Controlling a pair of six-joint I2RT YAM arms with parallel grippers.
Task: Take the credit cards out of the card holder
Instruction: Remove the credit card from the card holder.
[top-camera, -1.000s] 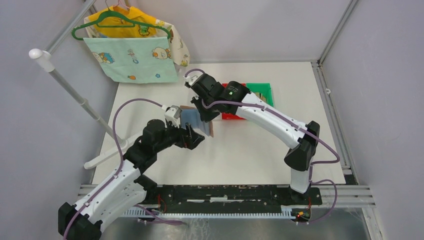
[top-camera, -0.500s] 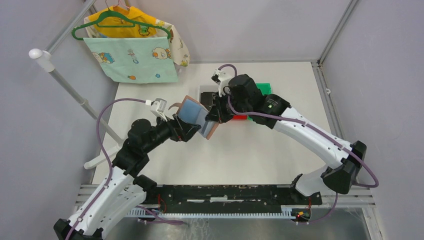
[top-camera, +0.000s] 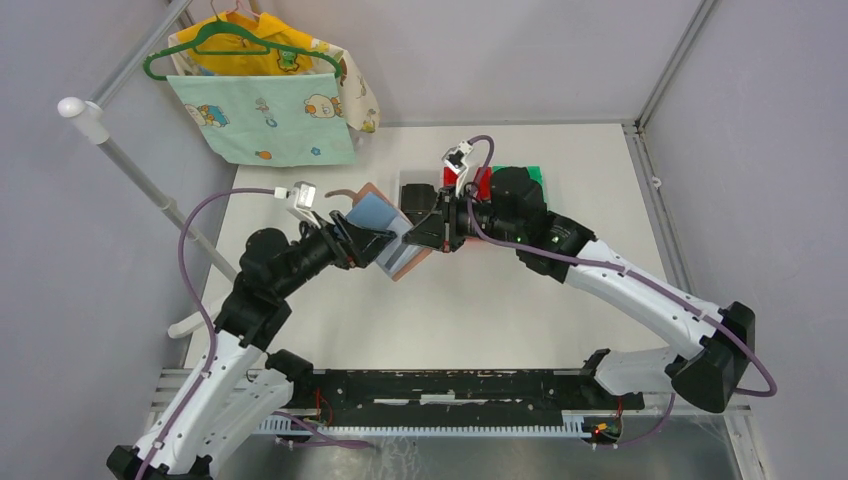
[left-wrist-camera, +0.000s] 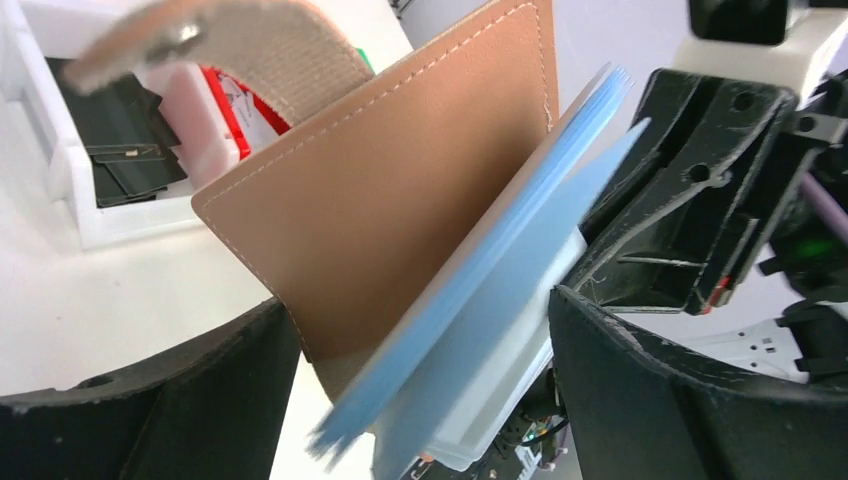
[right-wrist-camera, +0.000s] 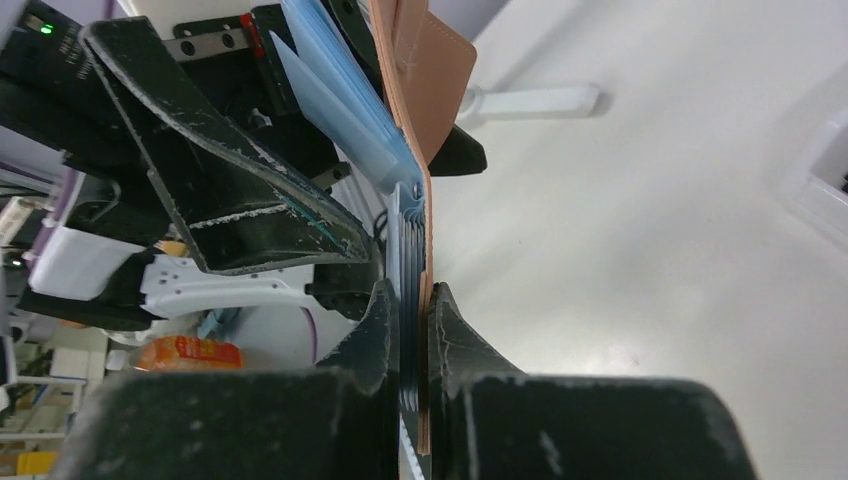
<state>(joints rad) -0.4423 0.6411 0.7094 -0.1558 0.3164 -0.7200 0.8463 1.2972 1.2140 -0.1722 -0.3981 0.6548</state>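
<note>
The card holder (top-camera: 398, 262), a pinkish-tan leather wallet, hangs open in the air over the table's middle. My right gripper (right-wrist-camera: 415, 340) is shut on its lower edge, pinching the tan cover and the blue sleeves together. In the left wrist view the tan cover (left-wrist-camera: 400, 190) and curled closure tab (left-wrist-camera: 240, 45) fill the frame. The blue sleeves (left-wrist-camera: 490, 270) fan out, with a pale bluish-white credit card (left-wrist-camera: 515, 365) among them. My left gripper (left-wrist-camera: 420, 400) is open, its fingers (left-wrist-camera: 680, 400) standing wide on either side of the fanned sleeves, apart from them.
A white bin (top-camera: 408, 178) with black items, a red bin (top-camera: 482, 184) and a green bin (top-camera: 532, 178) stand behind the holder. Clothes on a green hanger (top-camera: 265, 95) hang at the back left from a white pole (top-camera: 140, 180).
The right arm has lifted the holder higher. My left gripper has followed it up, still open, with the sleeves now between its fingers.
</note>
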